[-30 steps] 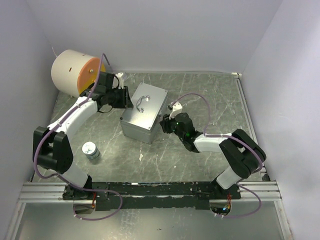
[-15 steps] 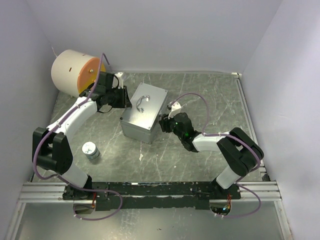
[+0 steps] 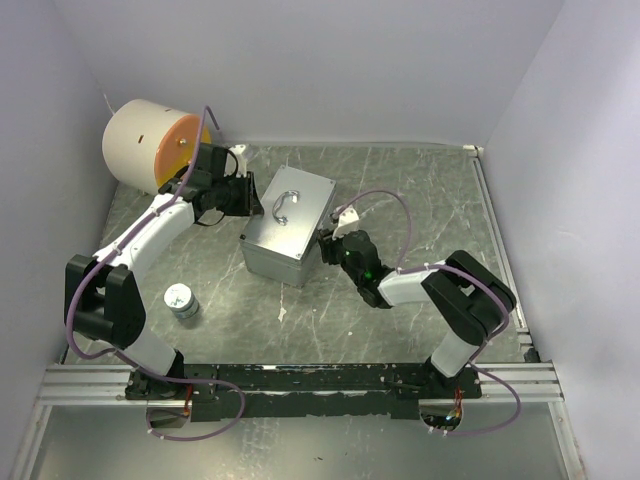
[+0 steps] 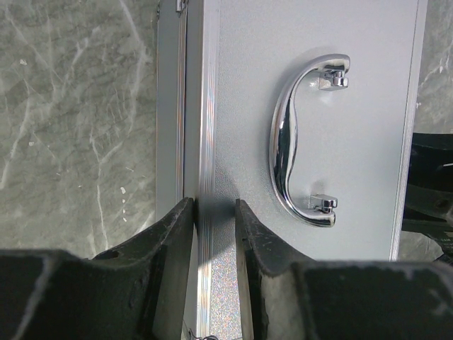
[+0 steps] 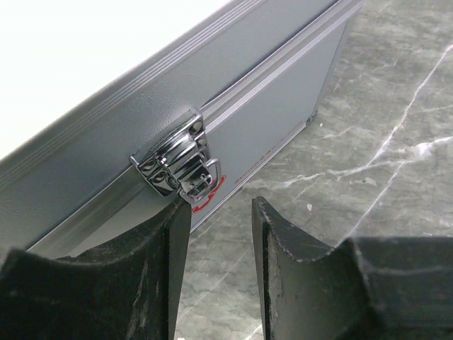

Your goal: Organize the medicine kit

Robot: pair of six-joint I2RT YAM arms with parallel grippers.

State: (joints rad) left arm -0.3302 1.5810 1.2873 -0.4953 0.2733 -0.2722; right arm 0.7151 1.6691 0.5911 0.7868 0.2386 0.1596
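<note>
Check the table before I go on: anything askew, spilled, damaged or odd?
Nothing is spilled or visibly damaged. The medicine kit case sits closed but turned at an angle to the edges of the table, and a small round tin stands alone toward the near left, apart from it.

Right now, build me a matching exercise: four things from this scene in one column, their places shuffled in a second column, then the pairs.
1. chrome handle
2. white drum
3. small round container
4. latch

A. far-left corner of the table
B. on the side of the grey case, next to the right gripper
C. on top of the grey case's lid
D. alone on the near-left part of the table

Pairs: 1-C, 2-A, 3-D, 4-B
</note>
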